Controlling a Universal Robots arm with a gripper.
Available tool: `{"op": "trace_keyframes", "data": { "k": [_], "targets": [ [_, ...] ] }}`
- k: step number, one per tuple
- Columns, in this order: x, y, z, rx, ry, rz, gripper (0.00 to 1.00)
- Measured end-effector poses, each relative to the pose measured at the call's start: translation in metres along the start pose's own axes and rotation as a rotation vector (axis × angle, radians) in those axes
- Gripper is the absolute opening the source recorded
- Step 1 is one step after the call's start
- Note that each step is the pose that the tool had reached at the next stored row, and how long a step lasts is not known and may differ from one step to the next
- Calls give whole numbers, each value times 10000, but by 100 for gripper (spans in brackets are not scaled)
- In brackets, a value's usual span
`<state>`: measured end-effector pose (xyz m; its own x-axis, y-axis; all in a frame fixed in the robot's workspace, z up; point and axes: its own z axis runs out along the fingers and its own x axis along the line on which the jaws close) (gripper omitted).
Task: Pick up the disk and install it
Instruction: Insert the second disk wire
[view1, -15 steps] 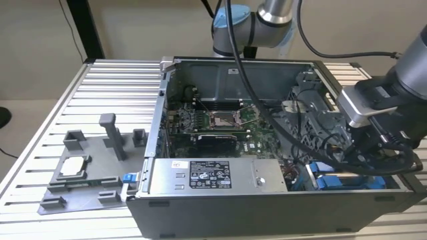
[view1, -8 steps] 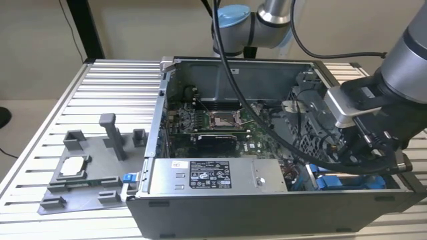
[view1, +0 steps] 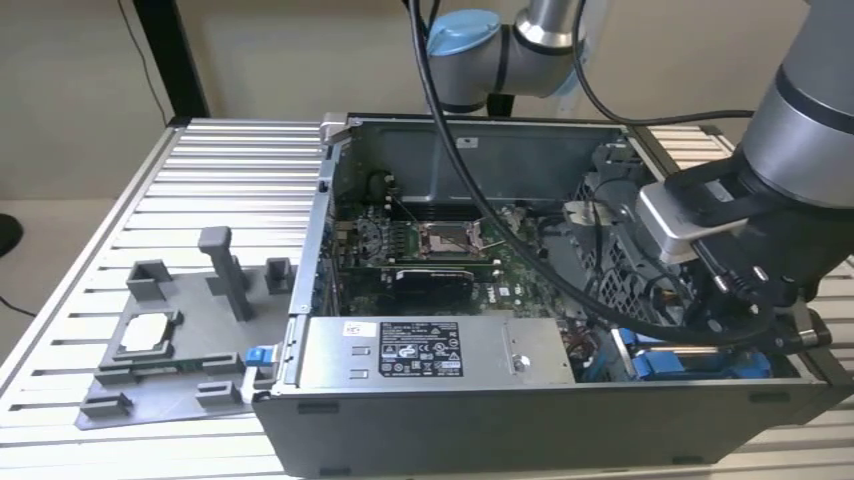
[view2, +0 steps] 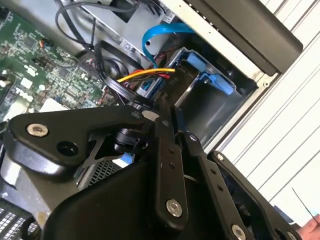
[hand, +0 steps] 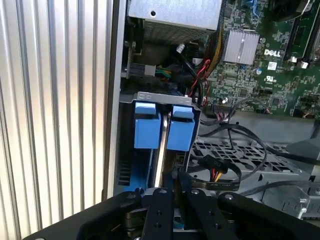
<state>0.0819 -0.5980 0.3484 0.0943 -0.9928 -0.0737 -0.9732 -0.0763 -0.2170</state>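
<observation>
On the exterior view's left, a grey fixture tray (view1: 167, 345) lies on the slatted surface (view1: 214, 180). Beside it stands the open computer case (view1: 534, 420), a long grey metal box (view1: 427, 350) along its near wall. At the exterior view's right the arm reaches into the case's corner bay. There the disk (hand: 161, 145) stands on edge between blue bracket tabs (hand: 147, 125), long axis running down into the bay. The gripper (hand: 173, 182) sits just above it, jaws clenched together.
</observation>
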Motion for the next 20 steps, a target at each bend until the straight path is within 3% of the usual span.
{"op": "trace_keyframes", "data": {
  "k": [1, 5, 6, 20],
  "targets": [
    [-5, 7, 1, 90, 37, -14, 0],
    [-41, 20, 3, 479, 68, -48, 0],
    [-49, 27, 3, 536, 72, -53, 0],
    [-75, 44, 28, 582, 86, -56, 0]
  ]
}}
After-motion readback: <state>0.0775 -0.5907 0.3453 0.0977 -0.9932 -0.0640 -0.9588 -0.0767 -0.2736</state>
